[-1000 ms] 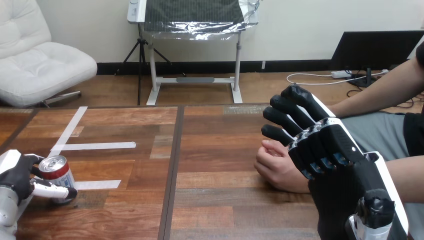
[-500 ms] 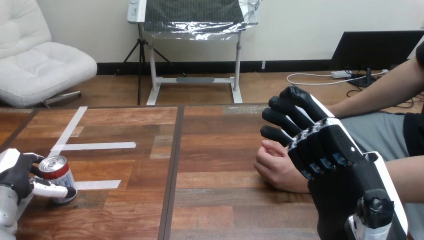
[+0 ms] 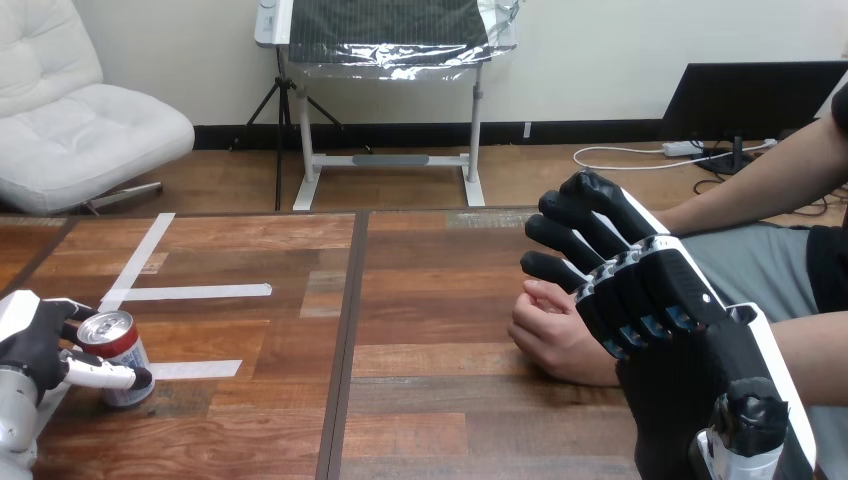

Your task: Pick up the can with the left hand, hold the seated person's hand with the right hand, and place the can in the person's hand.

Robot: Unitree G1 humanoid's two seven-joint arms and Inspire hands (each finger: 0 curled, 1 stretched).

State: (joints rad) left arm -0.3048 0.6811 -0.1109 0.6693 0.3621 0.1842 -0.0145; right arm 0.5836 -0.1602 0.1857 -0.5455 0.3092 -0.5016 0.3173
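A red and white can [image 3: 113, 347] stands on the wooden table [image 3: 430, 280] at the near left. My left hand [image 3: 30, 345] is wrapped round it, thumb across its front and fingers curled behind it. The person's hand [image 3: 548, 335] rests on the table at the right, loosely curled, back toward me. My right hand [image 3: 650, 295] hovers just right of and above it, palm toward the camera, fingers only slightly bent and holding nothing. It hides part of the person's wrist, and I cannot tell whether the two touch.
White tape strips [image 3: 190, 292] lie on the table's left half, just beyond the can. A dark seam [image 3: 345, 340] runs front to back between two table boards. The person's forearm [image 3: 760, 185] reaches in from the right edge.
My left hand has shifted very slightly round the can. The right hand and the person's hand have kept still.
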